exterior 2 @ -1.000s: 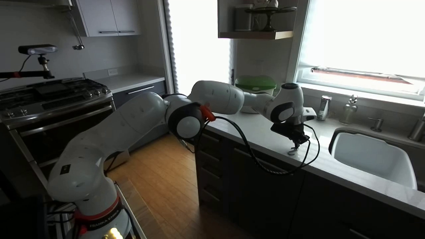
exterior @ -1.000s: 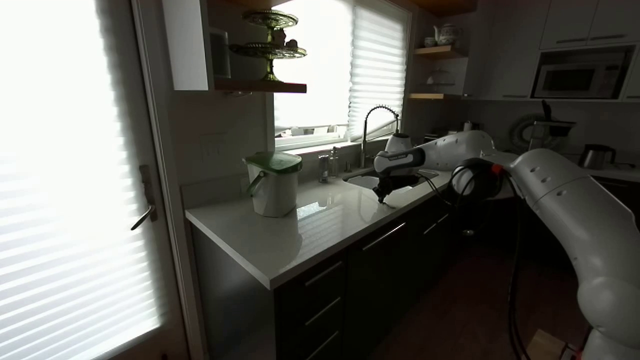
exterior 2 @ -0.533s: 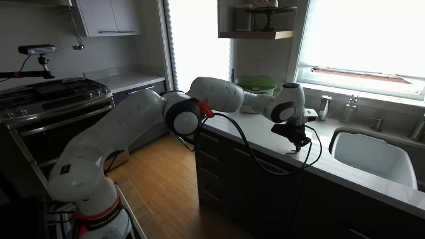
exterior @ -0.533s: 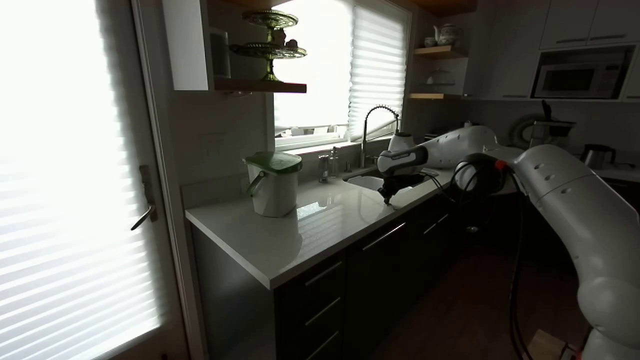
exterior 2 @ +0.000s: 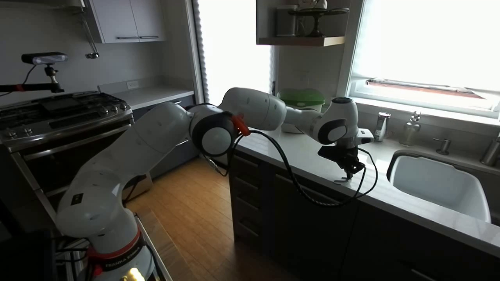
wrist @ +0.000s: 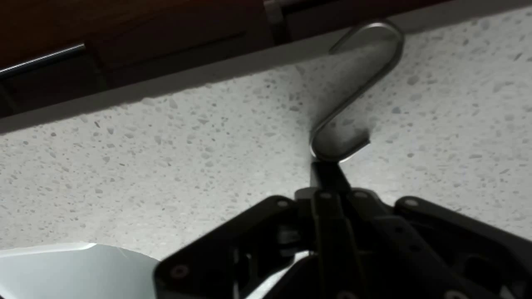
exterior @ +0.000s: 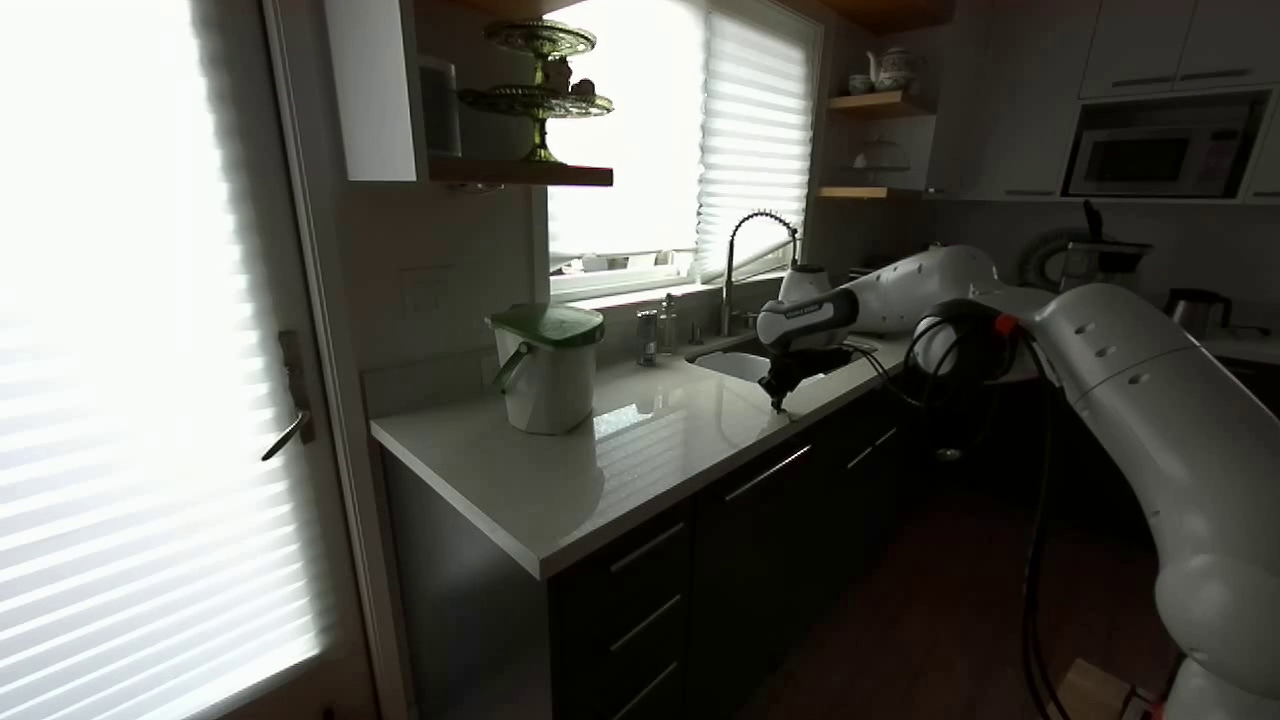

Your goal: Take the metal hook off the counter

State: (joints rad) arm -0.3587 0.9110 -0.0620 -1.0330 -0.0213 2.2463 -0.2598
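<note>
Dim, backlit kitchen — window [exterior: 625,130] and door panel [exterior: 110,350] washed out to white, dark cabinet fronts [exterior: 625,610] merging into shadow in an exterior view. Pale counter [exterior: 490,465] along the window wall. Located on the counter, close to the front edge: metal hook [wrist: 352,98], S-shaped, smaller bend against the tip of the gripper [wrist: 327,168], larger bend overlapping the edge in the wrist view. Overhang and contact along the full length of the wire: cannot be judged. Reduced to a small mark at the gripper tip in both exterior views. Jaws closed together; grip on the wire — cannot be told from these views. Sink [exterior: 733,366] partly covered by the gripper in an exterior view, cut off at the lower left of the wrist view. Green-lidded bin [exterior 2: 300,95] partly hidden behind the arm [exterior 2: 252,109] in an exterior view. Arm extended from the near left of that view toward the counter at right; elbow bent, forearm roughly level, wrist turned down. Gripper pointed downward, slightly tilted. Black cables [exterior 2: 326,204] slung in a loop from elbow to gripper, crossing in front of the counter.
</note>
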